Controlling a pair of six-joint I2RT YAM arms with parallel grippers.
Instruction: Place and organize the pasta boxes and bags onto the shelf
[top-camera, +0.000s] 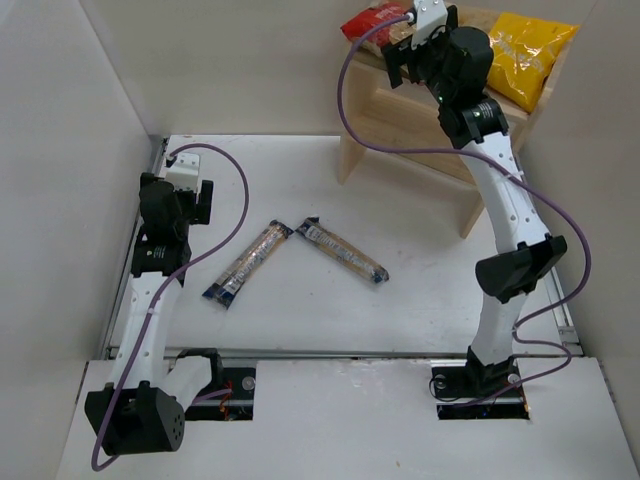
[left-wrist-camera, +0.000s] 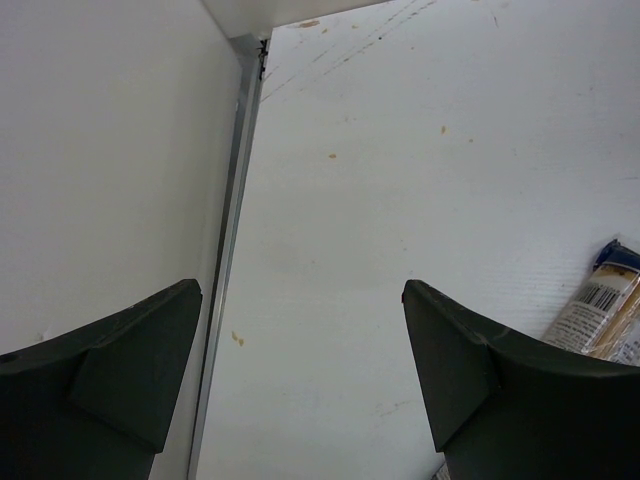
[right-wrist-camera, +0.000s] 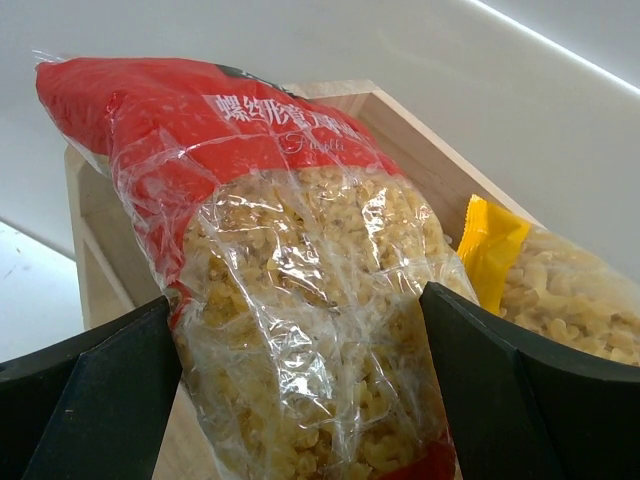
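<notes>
Shelf (top-camera: 392, 110) top: red bag (top-camera: 368, 22), yellow bag (top-camera: 525, 55)

Lab test cell: white panel walls (top-camera: 70, 150) around a table (top-camera: 300, 180).

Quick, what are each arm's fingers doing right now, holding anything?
Left gripper: open, empty.
Right gripper: open, fingers straddling the red plastic pasta bag with clear window.
</notes>
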